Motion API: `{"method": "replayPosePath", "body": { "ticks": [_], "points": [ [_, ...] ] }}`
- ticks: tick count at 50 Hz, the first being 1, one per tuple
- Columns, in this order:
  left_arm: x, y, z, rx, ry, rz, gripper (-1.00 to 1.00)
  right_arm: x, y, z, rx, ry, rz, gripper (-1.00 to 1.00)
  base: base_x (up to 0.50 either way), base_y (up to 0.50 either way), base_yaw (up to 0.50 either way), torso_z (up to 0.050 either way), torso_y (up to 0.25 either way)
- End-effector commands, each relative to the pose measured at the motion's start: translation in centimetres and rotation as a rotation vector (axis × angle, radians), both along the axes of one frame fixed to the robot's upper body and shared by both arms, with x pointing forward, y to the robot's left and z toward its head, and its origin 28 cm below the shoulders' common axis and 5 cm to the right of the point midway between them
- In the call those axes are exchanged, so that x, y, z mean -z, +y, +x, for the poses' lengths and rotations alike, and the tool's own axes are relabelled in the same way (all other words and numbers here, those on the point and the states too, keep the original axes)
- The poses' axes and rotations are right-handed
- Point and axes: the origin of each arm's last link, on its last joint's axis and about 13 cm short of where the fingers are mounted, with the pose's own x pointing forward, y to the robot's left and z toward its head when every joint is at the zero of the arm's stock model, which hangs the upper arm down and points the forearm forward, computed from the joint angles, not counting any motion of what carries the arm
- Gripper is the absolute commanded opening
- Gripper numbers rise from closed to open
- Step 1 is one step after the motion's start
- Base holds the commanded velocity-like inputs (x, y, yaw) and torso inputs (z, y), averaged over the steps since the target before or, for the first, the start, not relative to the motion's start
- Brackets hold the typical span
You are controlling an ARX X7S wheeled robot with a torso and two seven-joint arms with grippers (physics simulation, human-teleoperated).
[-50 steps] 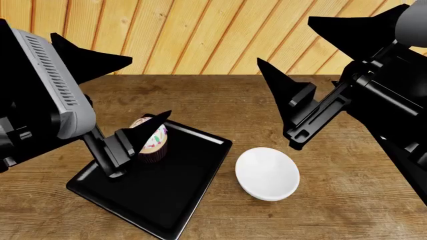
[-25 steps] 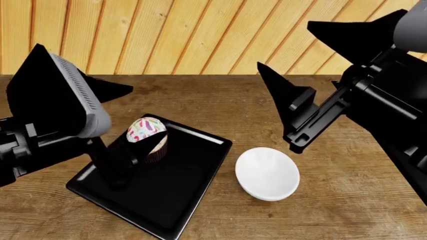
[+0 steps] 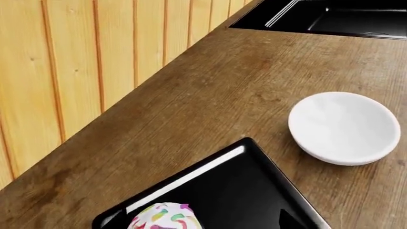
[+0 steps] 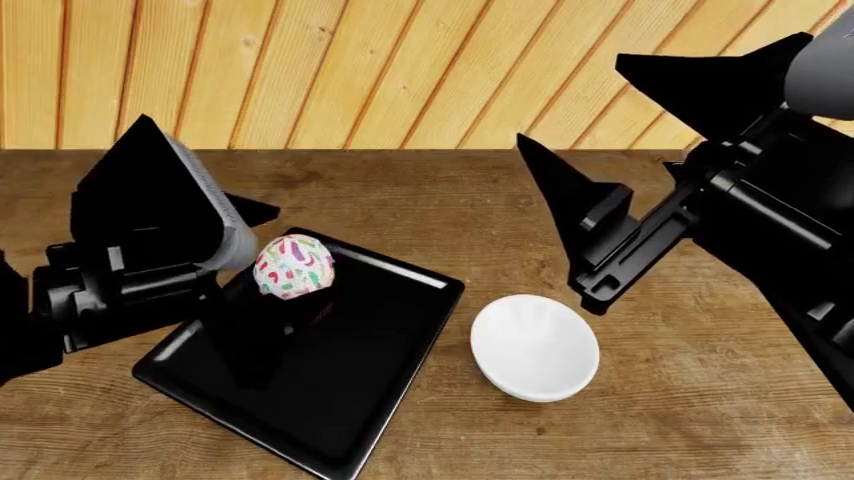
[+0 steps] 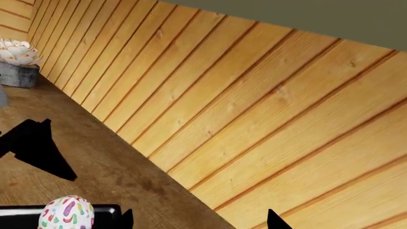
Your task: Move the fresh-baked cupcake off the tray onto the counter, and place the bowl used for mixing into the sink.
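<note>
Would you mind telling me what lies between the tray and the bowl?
Nothing: only bare wood-grain counter separates the tray from the bowl, as the head view shows.

Bright, even light all round, and everything renders crisp: no blur, no grain, nothing out of focus in any view, and straight lines hold to the edges. The wood-panelled wall glows warm and evenly lit. The tray catches a sharp white streak of glare along its rim in the left wrist view, its glossy black face mirroring dark shapes. The bowl reads nearly blown-out white, soft grey shading inside, a thin shadow under its edge on the counter. The arms show as flat black, almost no surface detail. The sink shows a pale reflected line.
</note>
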Motion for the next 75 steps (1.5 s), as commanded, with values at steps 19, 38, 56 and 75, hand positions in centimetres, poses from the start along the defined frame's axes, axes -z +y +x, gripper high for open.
{"method": "replayPosePath", "body": {
  "ticks": [19,38,56,75],
  "points": [
    [-0.3,0.0,1.0,-0.036,0.085,0.018,1.00,0.2,-0.1,-0.1,0.002,0.004,0.002,1.00,0.00,0.00,0.00,0.000,0.000],
    [-0.1,-0.4,1.9,-0.031,0.131,0.053,1.00,0.4,-0.2,-0.1,0.005,0.006,0.004,1.00,0.00,0.00,0.00,0.000,0.000],
    [0.0,-0.2,2.4,-0.055,0.151,0.032,1.00,0.6,-0.3,-0.1,0.010,0.008,0.006,1.00,0.00,0.00,0.00,0.000,0.000],
    [0.0,0.0,2.6,-0.069,0.188,0.027,1.00,0.5,-0.2,-0.2,0.009,0.008,0.005,1.00,0.00,0.00,0.00,0.000,0.000]
  ]
}}
